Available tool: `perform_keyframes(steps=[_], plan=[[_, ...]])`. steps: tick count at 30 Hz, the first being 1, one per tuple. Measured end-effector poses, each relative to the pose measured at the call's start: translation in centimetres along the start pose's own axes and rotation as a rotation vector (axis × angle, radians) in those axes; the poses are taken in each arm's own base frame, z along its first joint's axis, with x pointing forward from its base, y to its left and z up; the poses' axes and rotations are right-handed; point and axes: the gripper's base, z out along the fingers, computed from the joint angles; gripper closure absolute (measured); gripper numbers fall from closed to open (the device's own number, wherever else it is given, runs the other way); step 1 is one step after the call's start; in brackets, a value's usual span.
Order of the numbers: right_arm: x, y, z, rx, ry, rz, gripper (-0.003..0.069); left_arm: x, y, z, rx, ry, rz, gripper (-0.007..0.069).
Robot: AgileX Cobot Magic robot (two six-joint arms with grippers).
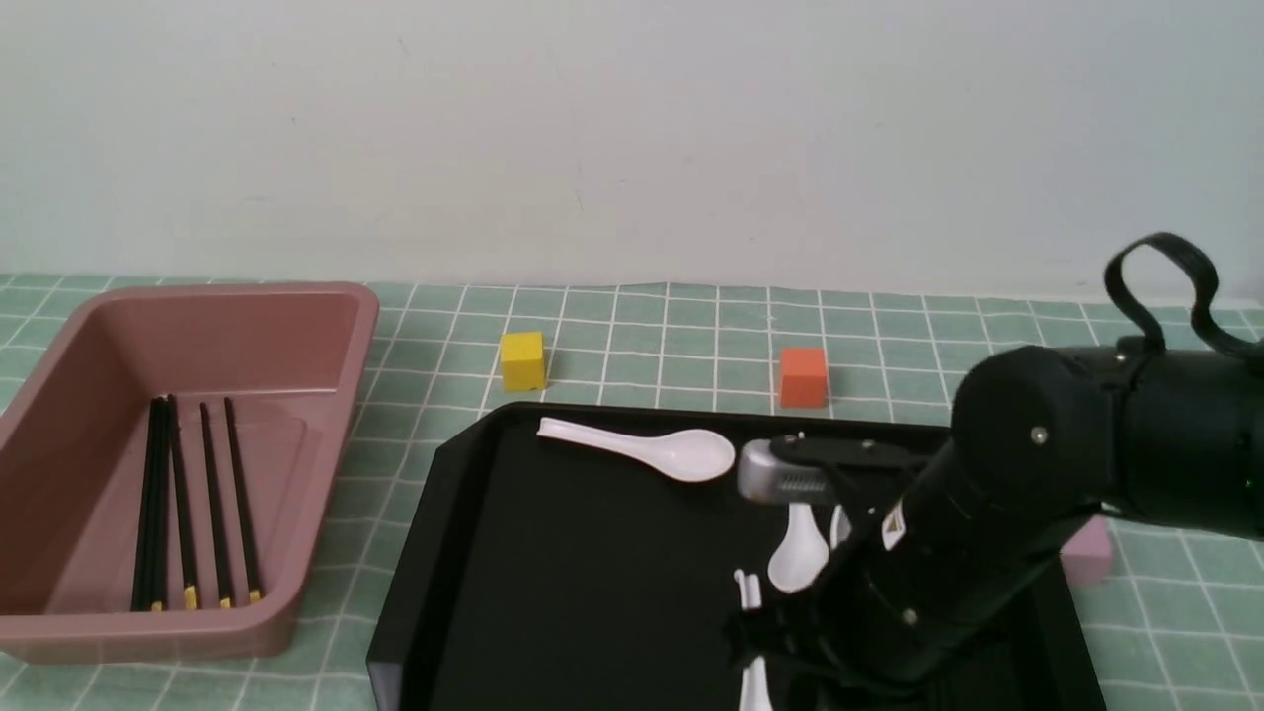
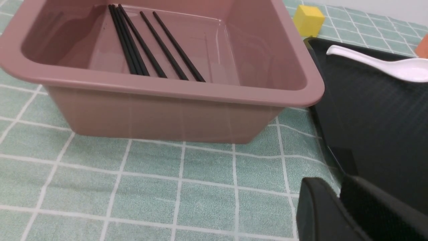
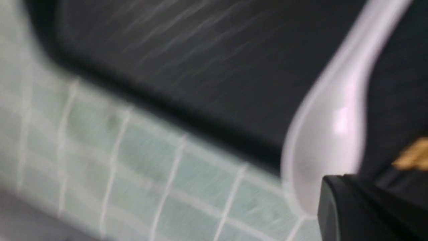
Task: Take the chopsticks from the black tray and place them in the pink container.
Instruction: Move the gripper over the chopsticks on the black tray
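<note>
The pink container [image 1: 326,415] stands at the left with several black chopsticks [image 1: 183,504] lying inside, gold ends toward me. They also show in the left wrist view as chopsticks [image 2: 147,50] behind the container's rim [image 2: 167,90]. My left gripper [image 2: 339,187] hovers over the cloth beside the black tray [image 2: 378,117], fingers slightly apart and empty. My right arm [image 1: 948,553] leans over the black tray [image 1: 573,592] and hides its own gripper. In the blurred right wrist view my right gripper [image 3: 347,182] is shut, with a chopstick's gold band [image 3: 413,157] right at its tips.
White spoons lie on the tray: one at the back [image 1: 652,449] and others beside my right arm [image 1: 798,553]; one spoon [image 3: 331,134] lies close to my right fingers. A yellow cube [image 1: 522,360], an orange cube [image 1: 803,376] and a pale pink cube [image 1: 1089,553] sit on the checked cloth.
</note>
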Motion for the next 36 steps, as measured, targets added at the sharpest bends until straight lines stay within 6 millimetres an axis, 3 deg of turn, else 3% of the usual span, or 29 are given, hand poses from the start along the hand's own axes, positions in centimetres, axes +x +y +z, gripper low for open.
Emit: perform_keyframes(steps=[7,14,18,31,36], plan=[[-0.9,-2.0,1.1,0.212,-0.07,0.193,0.0547,0.0,0.0,0.0,0.0,0.0,0.0,0.0503],[-1.2,-2.7,3.3,0.266,-0.04,0.226,0.0371,0.0,0.0,0.0,0.0,0.0,0.0,0.0496],[-1.4,-2.9,4.5,0.272,-0.034,0.23,0.0316,0.0,0.0,0.0,0.0,0.0,0.0,0.0493],[-1.7,-2.9,5.3,0.275,-0.024,0.243,0.0311,0.0,0.0,0.0,0.0,0.0,0.0,0.0483],[-1.6,-3.0,5.3,0.288,-0.01,0.242,0.0416,0.0,0.0,0.0,0.0,0.0,0.0,0.0483]])
